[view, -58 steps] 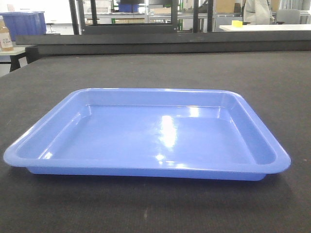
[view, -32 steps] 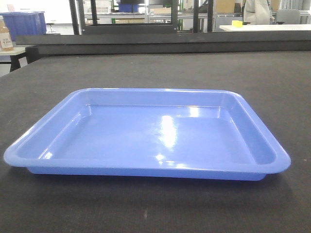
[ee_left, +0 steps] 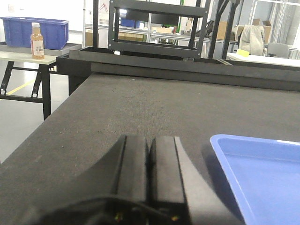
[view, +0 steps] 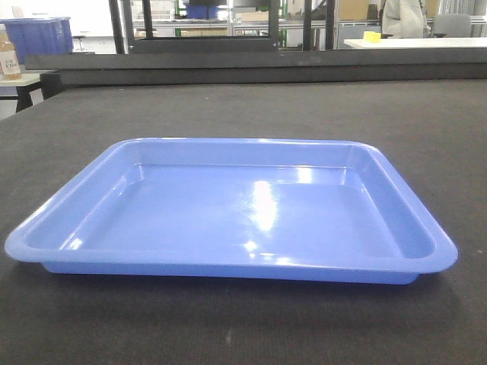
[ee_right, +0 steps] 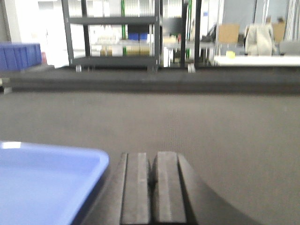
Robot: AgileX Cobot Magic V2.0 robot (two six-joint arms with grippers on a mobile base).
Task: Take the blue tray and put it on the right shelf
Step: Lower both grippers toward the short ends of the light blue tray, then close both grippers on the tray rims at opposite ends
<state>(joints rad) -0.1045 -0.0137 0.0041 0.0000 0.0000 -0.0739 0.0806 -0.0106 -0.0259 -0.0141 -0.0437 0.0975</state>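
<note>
Shifted by a hair against the earlier front view: blue tray [view: 228, 220] rim reaching slightly nearer both frame edges, bottle [view: 7, 57] slid toward the left border; probably a small creep of the camera rather than of the tray. Lies flat and empty on dark table mat [view: 304, 106], untouched. Left gripper [ee_left: 149, 140] pinched closed on nothing, just left of the tray's near corner; right gripper [ee_right: 153, 159] likewise closed and empty, just right of the opposite corner. Step in hand judged as approach to grasp: open both pincers wide first, come in low and level from either side, take the rolled rim near the middle of the left and right sides, close together, lift evenly to avoid twisting the glossy plastic. Hidden or unclear: no steel shelf in any view, only a black rack [ee_right: 112, 37] far back; neither arm visible from the front; right wrist view blurred; gap between fingers and rim not judgeable; tray cut off in both wrist views.
</note>
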